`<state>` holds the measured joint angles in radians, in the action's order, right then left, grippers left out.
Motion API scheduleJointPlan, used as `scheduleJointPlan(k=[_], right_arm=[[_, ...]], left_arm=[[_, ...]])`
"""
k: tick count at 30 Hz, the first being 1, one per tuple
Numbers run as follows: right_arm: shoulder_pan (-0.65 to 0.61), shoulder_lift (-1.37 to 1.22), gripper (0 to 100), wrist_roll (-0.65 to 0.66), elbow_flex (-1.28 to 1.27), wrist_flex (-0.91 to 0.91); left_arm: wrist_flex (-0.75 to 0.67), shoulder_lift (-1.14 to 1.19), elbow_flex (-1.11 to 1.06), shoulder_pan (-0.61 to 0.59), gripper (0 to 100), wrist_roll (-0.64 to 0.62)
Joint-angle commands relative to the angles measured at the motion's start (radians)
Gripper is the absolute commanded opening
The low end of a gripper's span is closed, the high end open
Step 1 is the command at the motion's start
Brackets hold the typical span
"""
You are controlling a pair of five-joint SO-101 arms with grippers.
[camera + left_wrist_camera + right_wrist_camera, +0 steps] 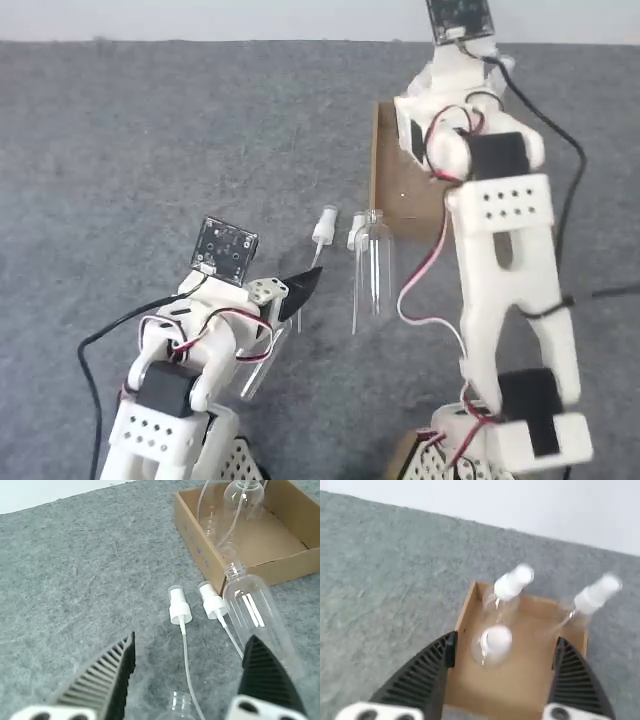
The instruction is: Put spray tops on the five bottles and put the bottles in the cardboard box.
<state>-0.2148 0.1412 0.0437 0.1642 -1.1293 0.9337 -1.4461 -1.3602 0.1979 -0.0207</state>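
Three capped bottles [496, 642] in cardboard box [195, 540] toward far edge of counter [120, 150], right jaws spread above. Two spray tops [179, 611] and bare bottle [255, 615] mid-counter beside box, left jaws spread over them. Capping step; next, likely: pinch one top.

**Grey felt below you, plain white beyond**

You are working over a sheet of grey felt [150, 150] that runs across the high view from side to side. Its nap is mottled and fibrous, and the left wrist view shows you loose threads and faint creases in it. At the far side the felt ends in a straight border. Past it lies a plain white surface [200, 18]; you cannot tell whether it is a wall or a bare top. The light is soft and even, and shadows on the felt are faint.
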Motion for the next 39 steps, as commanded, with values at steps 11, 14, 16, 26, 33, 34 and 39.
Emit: scheduleJointPlan(k=[11,14,16,26,33,34,39], right_arm=[[-0.252,0.168,24.3,-0.008,0.064,-0.587],[-0.248,0.189,24.2,-0.008,0.025,-0.593],[-0.248,0.222,24.1,-0.008,-0.012,-0.593],[-0.110,0.596,24.2,-0.006,-0.382,-0.311],[-0.053,0.588,24.2,-0.006,-0.802,0.110],[-0.068,0.581,24.2,-0.006,-0.816,0.113],[-0.174,0.536,24.2,-0.006,-0.839,0.111]], left_arm=[[-0.012,-0.015,0.070,-0.362,27,0.064],[0.052,-0.021,0.031,-0.413,27,0.121],[0.052,-0.021,-0.013,-0.440,27,0.129],[-0.032,-0.021,-0.140,-0.396,27,0.207],[-0.032,-0.021,-0.145,-0.397,27,0.207],[-0.032,-0.021,-0.147,-0.397,27,0.207],[-0.052,-0.021,-0.157,-0.394,27,0.207]])
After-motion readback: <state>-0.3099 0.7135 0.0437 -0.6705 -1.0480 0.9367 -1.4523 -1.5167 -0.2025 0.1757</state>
